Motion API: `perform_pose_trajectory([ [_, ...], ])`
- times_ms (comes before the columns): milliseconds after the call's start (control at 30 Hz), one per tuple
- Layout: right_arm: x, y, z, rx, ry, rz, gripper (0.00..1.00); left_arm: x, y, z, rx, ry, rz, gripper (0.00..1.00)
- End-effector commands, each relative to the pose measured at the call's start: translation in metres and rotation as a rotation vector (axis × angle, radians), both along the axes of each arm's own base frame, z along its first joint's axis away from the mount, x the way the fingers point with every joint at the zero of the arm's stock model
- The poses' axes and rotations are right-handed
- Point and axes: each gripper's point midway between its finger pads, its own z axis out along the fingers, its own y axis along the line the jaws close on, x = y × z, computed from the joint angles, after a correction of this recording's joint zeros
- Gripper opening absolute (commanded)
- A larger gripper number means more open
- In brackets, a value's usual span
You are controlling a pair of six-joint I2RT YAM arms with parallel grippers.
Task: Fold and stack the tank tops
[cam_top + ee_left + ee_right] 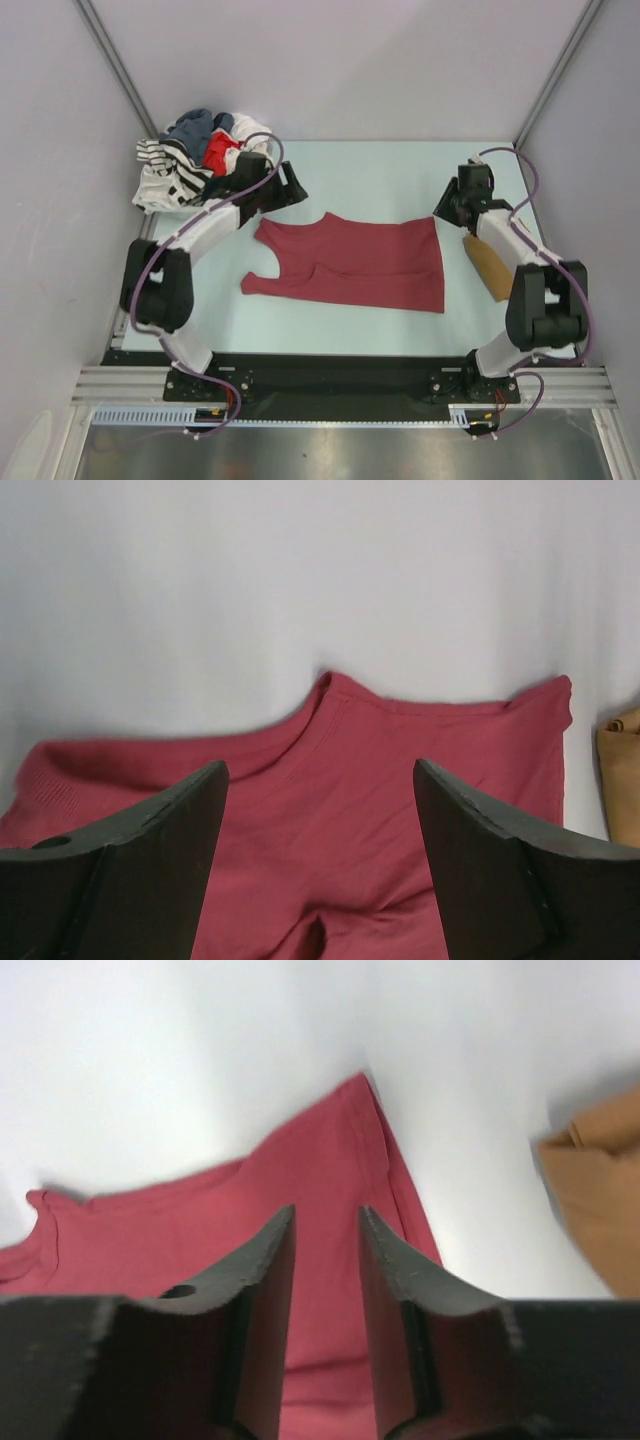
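Observation:
A dark maroon red tank top (360, 265) lies in the middle of the table, its near side folded in, straps toward the left. My left gripper (287, 190) hovers over its far left corner, open wide with nothing between the fingers. In the left wrist view, the left gripper (320, 765) frames the maroon cloth (340, 810) lying below it. My right gripper (452, 203) hangs off the top's far right corner. In the right wrist view, the right gripper (327, 1210) stands open by a narrow gap, empty, above the maroon hem (200, 1230). A folded tan-brown tank top (487, 262) lies by the right arm.
A pile of mixed clothes (200, 160), striped, blue, red and white, sits at the far left corner behind the left arm. Walls close in the table on the left, right and far side. The tan top (600, 1190) shows at the right edge of the right wrist view.

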Motion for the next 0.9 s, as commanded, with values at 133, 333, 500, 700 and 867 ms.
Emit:
perform_pose_trajectory([
  [133, 0.055, -0.003, -0.022, -0.036, 0.041, 0.022, 0.43, 0.041, -0.057, -0.030, 0.004, 0.069, -0.142, 0.80],
  [333, 0.066, -0.006, -0.055, -0.051, 0.101, 0.013, 0.45, 0.055, -0.083, -0.048, 0.040, 0.103, -0.172, 0.77],
  [500, 0.069, -0.009, -0.073, -0.049, 0.125, 0.005, 0.41, 0.054, -0.093, -0.080, 0.053, 0.165, -0.196, 0.63],
  [700, 0.071, -0.009, -0.091, -0.035, 0.147, 0.006, 0.38, 0.048, -0.100, -0.097, 0.075, 0.200, -0.210, 0.62],
  [867, 0.073, -0.007, -0.096, -0.028, 0.151, 0.012, 0.32, 0.049, -0.109, -0.105, 0.076, 0.209, -0.228, 0.60],
])
